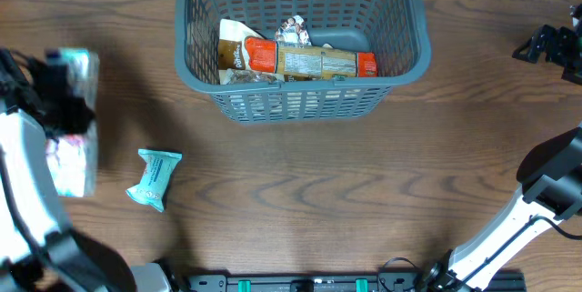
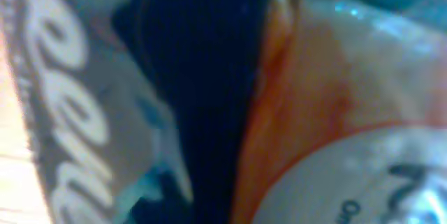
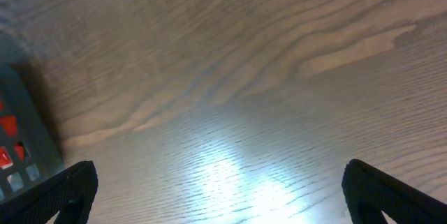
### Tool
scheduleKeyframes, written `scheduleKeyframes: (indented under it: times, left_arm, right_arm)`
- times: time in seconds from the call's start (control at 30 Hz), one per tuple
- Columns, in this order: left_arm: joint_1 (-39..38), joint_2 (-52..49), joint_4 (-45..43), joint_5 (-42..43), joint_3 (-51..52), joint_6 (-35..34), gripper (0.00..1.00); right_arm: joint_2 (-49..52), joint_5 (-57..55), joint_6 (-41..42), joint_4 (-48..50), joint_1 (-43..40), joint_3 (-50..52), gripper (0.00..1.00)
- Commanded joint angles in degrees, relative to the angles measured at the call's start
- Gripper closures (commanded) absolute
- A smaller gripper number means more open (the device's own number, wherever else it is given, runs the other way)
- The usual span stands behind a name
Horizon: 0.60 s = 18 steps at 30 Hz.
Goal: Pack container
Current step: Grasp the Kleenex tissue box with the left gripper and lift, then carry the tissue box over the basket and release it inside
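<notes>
The dark grey slotted container [image 1: 195, 65] stands at the back centre and holds several snack packets, among them an orange one [image 1: 314, 60]. A corner of it shows in the right wrist view [image 3: 28, 126]. A teal packet [image 1: 155, 178] lies on the table at the front left. My left gripper [image 1: 59, 101] is raised, holding a pale packet [image 1: 75, 160] at the far left. The left wrist view is filled by blurred packets, a grey one [image 2: 77, 112] and an orange-and-white one [image 2: 335, 112], and its fingers are hidden. My right gripper [image 3: 220, 189] is open and empty over bare table at the far right [image 1: 555, 46].
The wooden table [image 1: 364, 174] stretches between the container and the front edge. The right arm's white link [image 1: 509, 228] crosses the front right corner. A black rail [image 1: 355, 283] runs along the front edge.
</notes>
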<state>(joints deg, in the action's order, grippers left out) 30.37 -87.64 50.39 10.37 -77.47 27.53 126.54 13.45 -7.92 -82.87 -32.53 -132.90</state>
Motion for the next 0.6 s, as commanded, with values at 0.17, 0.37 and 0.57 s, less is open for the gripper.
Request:
scheduleKeyframes:
  times: [0.17, 0.37, 0.57]
  left_arm:
    - [-12.2, 11.96, -1.33, 1.01, -18.49, -3.23, 0.94]
    - [-26.1, 12.11, -11.89, 1.01, -29.64, -1.95, 0.94]
    - [-40.48, 8.72, -21.86, 1.18, -30.29, 5.01, 0.94]
  right_arm:
    - [-0.33, 0.11, -0.02, -0.13, -0.04, 0.22, 0.01]
    - [-0.33, 0.96, 0.02, -0.33, 0.0, 0.22, 0.01]
    - [-0.33, 0.96, 0.17, -0.39, 0.0, 0.22, 0.01]
